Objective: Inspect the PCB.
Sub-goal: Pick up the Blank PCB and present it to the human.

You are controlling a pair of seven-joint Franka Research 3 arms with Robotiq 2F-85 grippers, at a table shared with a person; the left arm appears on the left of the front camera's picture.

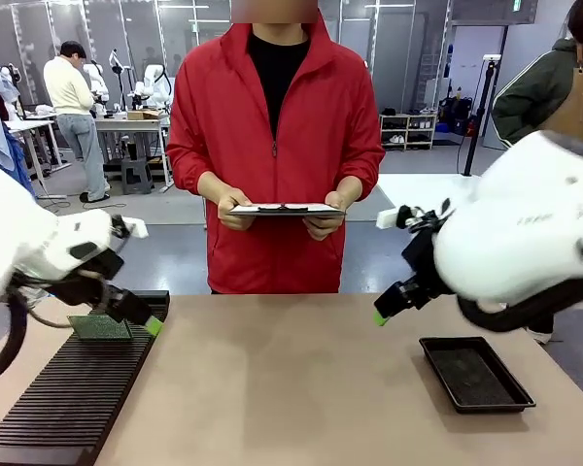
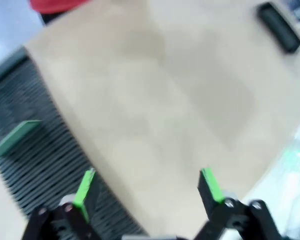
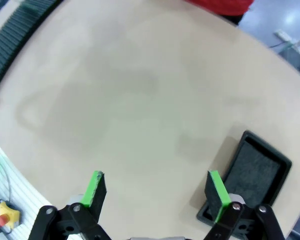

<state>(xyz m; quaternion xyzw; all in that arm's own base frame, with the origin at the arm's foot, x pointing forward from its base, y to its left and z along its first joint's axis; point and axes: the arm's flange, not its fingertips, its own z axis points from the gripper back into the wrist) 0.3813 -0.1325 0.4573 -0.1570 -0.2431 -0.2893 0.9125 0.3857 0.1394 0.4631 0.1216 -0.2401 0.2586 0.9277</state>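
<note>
- Left gripper (image 2: 147, 184) is spread wide and empty; the PCB (image 2: 15, 138) is seen near it, ungrasped.
- Right gripper (image 3: 155, 187) is likewise opened wide, empty; inspection is judged not yet begun.

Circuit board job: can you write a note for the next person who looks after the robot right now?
Left end effector: open, empty, above the black slotted rack.
Right end effector: open, empty, over the table near the black tray.
Circuit board: resting on the rack beside the left end effector, not gripped.
Person: at the far side, holding a clipboard.
Done: nothing visible yet.
Left: pick up the board and inspect it.
</note>
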